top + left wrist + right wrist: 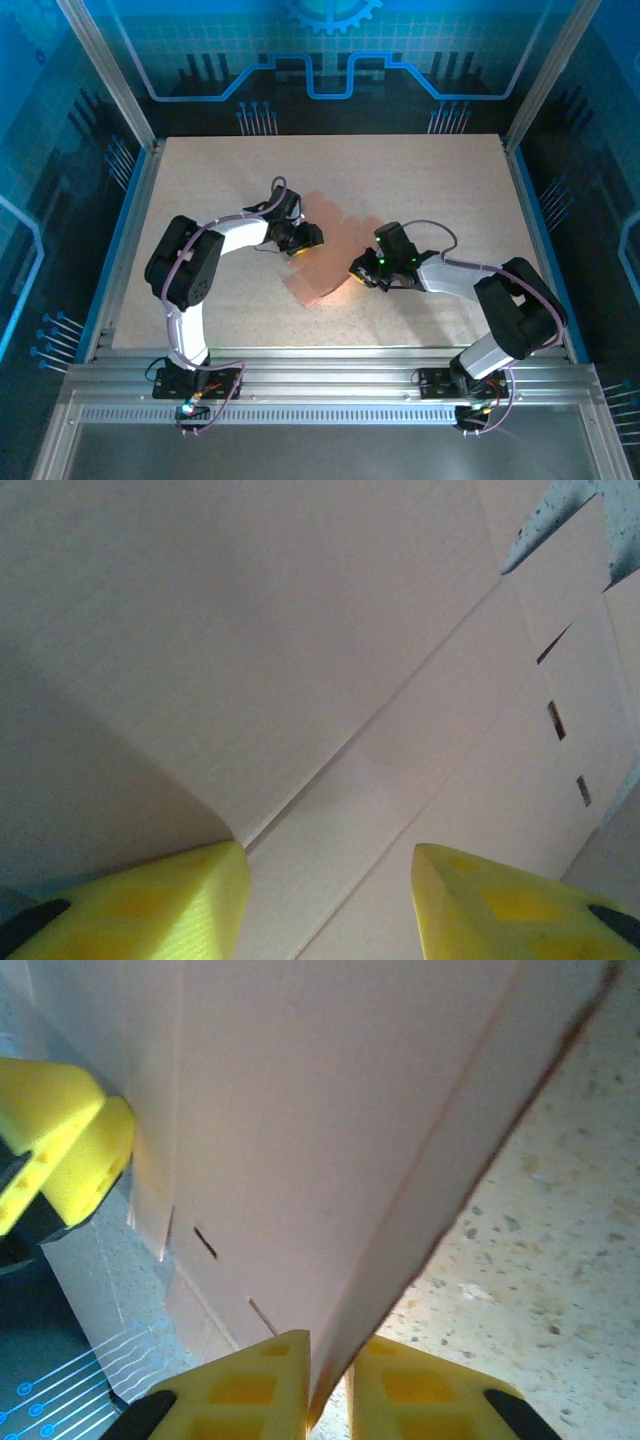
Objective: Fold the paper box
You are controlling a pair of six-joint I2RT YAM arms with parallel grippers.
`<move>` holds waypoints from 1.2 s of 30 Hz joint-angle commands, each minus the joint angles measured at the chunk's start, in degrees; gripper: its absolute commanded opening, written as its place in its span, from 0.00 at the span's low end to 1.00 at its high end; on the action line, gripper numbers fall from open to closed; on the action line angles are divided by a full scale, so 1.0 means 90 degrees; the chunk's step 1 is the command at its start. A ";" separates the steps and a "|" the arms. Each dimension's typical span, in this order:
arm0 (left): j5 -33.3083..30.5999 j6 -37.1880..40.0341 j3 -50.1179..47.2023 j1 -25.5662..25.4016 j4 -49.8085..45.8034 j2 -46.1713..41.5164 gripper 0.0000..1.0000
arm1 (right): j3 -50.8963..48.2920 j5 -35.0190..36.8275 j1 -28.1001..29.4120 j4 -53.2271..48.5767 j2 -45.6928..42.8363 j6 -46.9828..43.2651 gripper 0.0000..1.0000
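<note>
Salmon paper box (pixel 335 245), long axis far-to-near

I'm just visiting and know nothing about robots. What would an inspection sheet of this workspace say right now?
Surface: speckled beige table.
Job's things: salmon paper box, lying between the two arms, one panel lifted off the table.
Clutter: nothing seen.
Grippers: left jaws open over the box; right jaws shut on the lifted panel's edge.
Cables: purple cables run along both arms and do not touch the box.
Surroundings: blue panels with a circuit pattern; metal rail at the near edge.
</note>
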 commanded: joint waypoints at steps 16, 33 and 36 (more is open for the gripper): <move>-0.0018 0.0055 -0.0375 -0.0389 -0.0801 0.0626 0.46 | 0.1132 0.0108 0.0137 -0.0635 0.0746 -0.0917 0.41; 0.0023 0.0086 -0.0355 -0.0386 -0.0769 0.0708 0.45 | 0.1465 0.0496 0.0278 -0.1473 0.1870 -0.1559 0.42; -0.0016 0.0112 -0.0339 -0.0386 -0.0827 0.0709 0.45 | 0.1529 0.0440 0.0372 -0.0994 0.1290 -0.1928 0.43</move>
